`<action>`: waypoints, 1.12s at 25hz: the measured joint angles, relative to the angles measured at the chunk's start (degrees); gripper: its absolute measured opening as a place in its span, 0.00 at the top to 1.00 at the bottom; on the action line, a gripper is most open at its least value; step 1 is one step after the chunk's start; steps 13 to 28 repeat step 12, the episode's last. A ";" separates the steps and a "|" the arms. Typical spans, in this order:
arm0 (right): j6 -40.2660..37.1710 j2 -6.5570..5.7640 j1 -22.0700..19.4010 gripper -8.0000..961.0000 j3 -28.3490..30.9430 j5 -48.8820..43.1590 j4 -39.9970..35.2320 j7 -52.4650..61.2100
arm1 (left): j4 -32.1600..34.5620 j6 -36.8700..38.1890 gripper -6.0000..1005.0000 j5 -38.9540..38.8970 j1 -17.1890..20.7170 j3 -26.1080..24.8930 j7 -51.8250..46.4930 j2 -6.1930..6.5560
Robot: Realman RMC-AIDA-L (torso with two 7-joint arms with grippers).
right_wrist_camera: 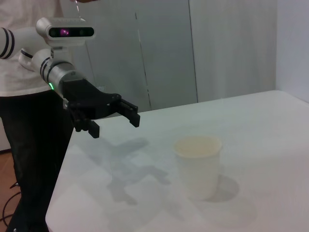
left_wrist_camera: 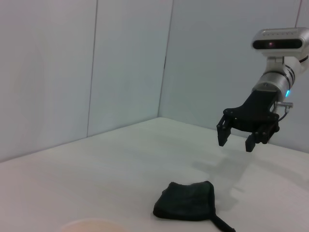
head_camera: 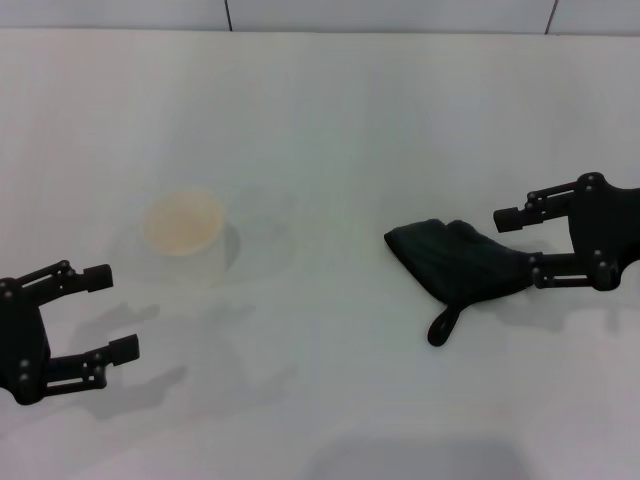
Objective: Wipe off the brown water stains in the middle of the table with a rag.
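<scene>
The rag is a dark green-black cloth bunched on the white table, right of centre, with its loop tag pointing toward me. It also shows in the left wrist view. My right gripper is open at the rag's right end. The left wrist view shows this gripper raised above the table, clear of the rag. My left gripper is open and empty at the near left, and shows in the right wrist view. No brown water stain shows in any view.
A white cup with a pale beige inside stands left of centre, also in the right wrist view. A person in a white shirt stands beyond the table's edge behind my left arm.
</scene>
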 joint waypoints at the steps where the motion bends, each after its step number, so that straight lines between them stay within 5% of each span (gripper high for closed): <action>1: -0.13 -0.04 -0.11 0.49 0.05 0.02 0.01 -0.21 | 0.00 0.07 0.13 0.01 0.06 0.00 0.01 0.00; 28: 0.07 -0.25 -0.61 0.49 0.14 -0.37 0.07 -0.25 | 0.00 -0.15 0.13 0.03 0.28 -0.34 0.30 -0.26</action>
